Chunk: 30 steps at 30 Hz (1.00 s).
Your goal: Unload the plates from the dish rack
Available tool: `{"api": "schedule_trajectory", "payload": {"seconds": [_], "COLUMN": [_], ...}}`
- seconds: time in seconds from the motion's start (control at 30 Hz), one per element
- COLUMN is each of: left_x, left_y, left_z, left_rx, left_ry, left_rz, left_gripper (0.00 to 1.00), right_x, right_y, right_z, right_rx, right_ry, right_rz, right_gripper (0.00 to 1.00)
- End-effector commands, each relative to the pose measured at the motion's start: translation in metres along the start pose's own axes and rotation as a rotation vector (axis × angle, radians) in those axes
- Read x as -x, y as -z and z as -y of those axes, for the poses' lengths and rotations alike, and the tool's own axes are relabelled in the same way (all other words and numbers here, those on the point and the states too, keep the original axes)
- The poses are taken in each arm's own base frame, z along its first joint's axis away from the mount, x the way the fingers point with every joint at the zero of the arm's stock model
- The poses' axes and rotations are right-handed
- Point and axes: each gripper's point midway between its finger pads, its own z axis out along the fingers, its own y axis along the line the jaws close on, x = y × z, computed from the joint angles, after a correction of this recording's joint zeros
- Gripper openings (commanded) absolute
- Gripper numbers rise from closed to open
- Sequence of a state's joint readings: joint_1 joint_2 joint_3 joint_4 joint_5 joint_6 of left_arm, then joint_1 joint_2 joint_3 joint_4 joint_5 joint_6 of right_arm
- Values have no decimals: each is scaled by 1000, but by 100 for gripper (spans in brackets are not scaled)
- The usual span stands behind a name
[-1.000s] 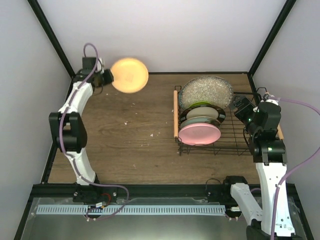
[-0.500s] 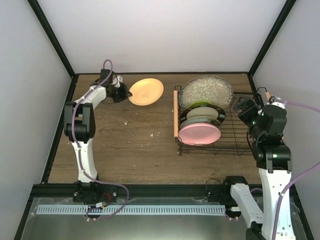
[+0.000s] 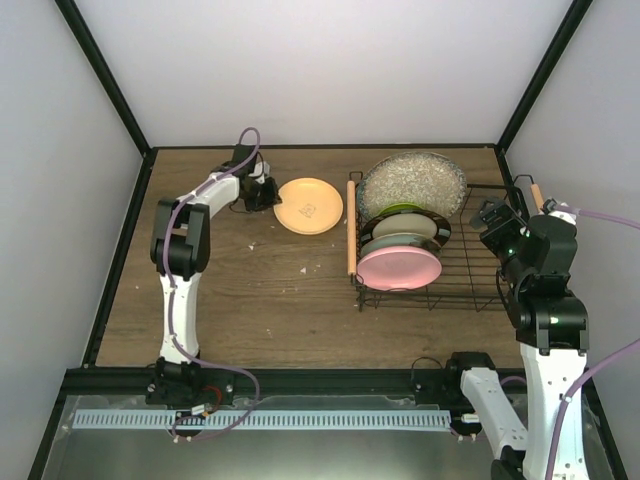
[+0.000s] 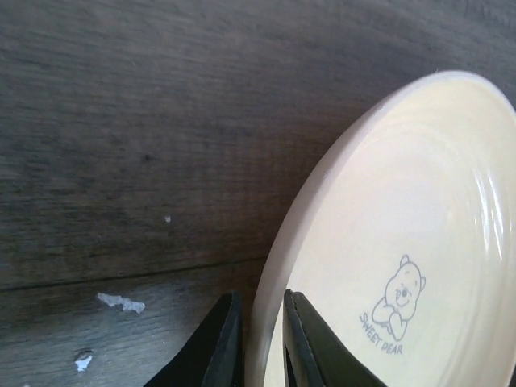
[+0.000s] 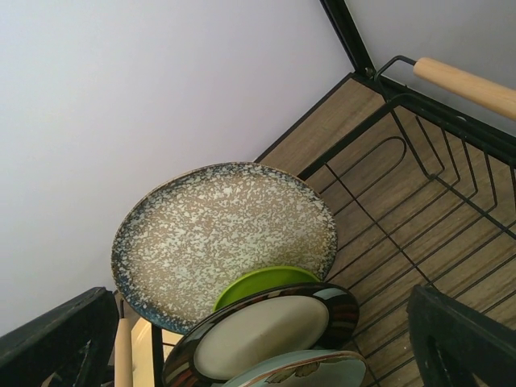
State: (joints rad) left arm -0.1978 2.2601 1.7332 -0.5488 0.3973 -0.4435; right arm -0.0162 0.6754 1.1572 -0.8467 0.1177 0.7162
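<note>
The pale orange plate [image 3: 309, 205] [image 4: 419, 242] lies on the table just left of the dish rack [image 3: 470, 280] [image 5: 451, 201]. My left gripper [image 3: 265, 193] [image 4: 262, 339] is at its left edge, one finger on each side of the rim, close against it. In the rack stand the speckled grey plate [image 3: 413, 182] [image 5: 226, 234], the lime green one [image 5: 258, 282], the cream one with a dark rim [image 3: 405, 228] [image 5: 258, 330], the mint one [image 5: 306, 372] and the pink one [image 3: 400, 268]. My right gripper [image 3: 492, 218] [image 5: 258, 343] hovers open over the rack's right part, holding nothing.
The rack has a wooden rod handle on its left side [image 3: 351, 240] and one on its right side [image 5: 463, 85]. Black frame posts and pale walls close in the table at the back and sides. Small white specks lie on the wood [image 4: 121, 302].
My left arm swung right and lowered the pale orange plate from high at the back left down onto the table beside the rack. The right arm barely shifted.
</note>
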Motion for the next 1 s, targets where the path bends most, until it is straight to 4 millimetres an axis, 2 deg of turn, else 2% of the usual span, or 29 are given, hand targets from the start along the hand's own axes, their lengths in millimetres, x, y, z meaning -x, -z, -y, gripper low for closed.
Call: {"api": "schedule_trajectory", "payload": {"seconds": [0.0,0.07,0.13,0.23,0.3,0.33,0.4,0.43,0.47,0.5,0.53,0.57,0.6,0.67,0.73,0.8,0.83,0.87,0.97], "left_x": [15,17,17,18,27,34,62,81,107,121,137,150,151,130,83,22,-8,-39,-120], "left_y": [4,2,2,6,15,22,47,66,93,110,134,169,193,233,254,256,258,252,240], "left_z": [-3,-2,0,5,5,6,7,10,24,34,54,86,117,179,233,272,284,293,303], "left_rx": [66,67,68,61,81,88,99,98,73,45,0,-69,-131,-222,-282,-326,-344,-355,-355], "left_ry": [-38,-44,-51,-59,-65,-70,-88,-105,-136,-173,-230,-315,-413,-666,-919,-1154,-1251,-1350,-1591], "left_rz": [61,66,68,78,112,137,224,284,364,407,463,535,577,638,643,612,598,570,507], "left_gripper": [16,20,29,54,73,78,83,83,83,83,83,83,83,83,82,81,81,81,78], "right_x": [12,12,11,11,10,9,9,8,7,6,5,4,3,-1,-5,-8,-9,-10,-10], "right_y": [13,12,12,12,12,12,12,12,12,12,11,10,9,5,0,-5,-8,-10,-14], "right_z": [-4,-4,-4,-3,-3,-3,-3,-3,-3,-3,-3,-3,-3,-3,-4,-7,-9,-10,-13], "right_rx": [5,4,4,5,6,9,13,14,16,19,22,24,29,37,50,67,78,85,99], "right_ry": [6,12,15,21,23,24,23,23,23,23,23,23,24,22,22,24,22,22,22], "right_rz": [43,43,41,38,35,35,35,34,33,32,30,28,27,18,9,-2,-5,-8,-14], "right_gripper": [100,100,100,100,100,100,100,100,100,100,100,100,100,100,100,100,100,100,100]}}
